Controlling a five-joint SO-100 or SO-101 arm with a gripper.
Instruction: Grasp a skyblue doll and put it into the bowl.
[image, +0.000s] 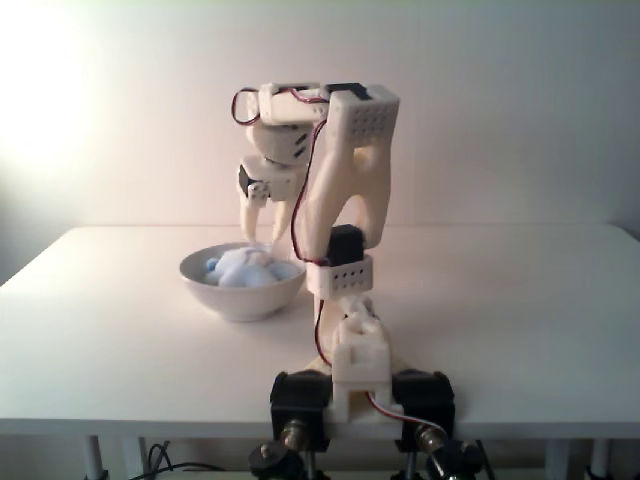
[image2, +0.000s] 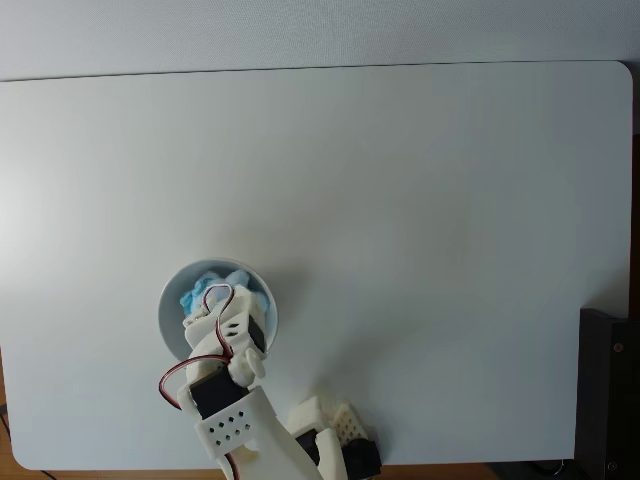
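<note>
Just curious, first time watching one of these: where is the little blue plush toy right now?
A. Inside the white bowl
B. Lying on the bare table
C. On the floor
A: in both fixed views the skyblue doll sits inside the bowl, under the arm.

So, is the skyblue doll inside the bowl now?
Inside: the skyblue doll lies within the bowl rim in both fixed views.
</note>
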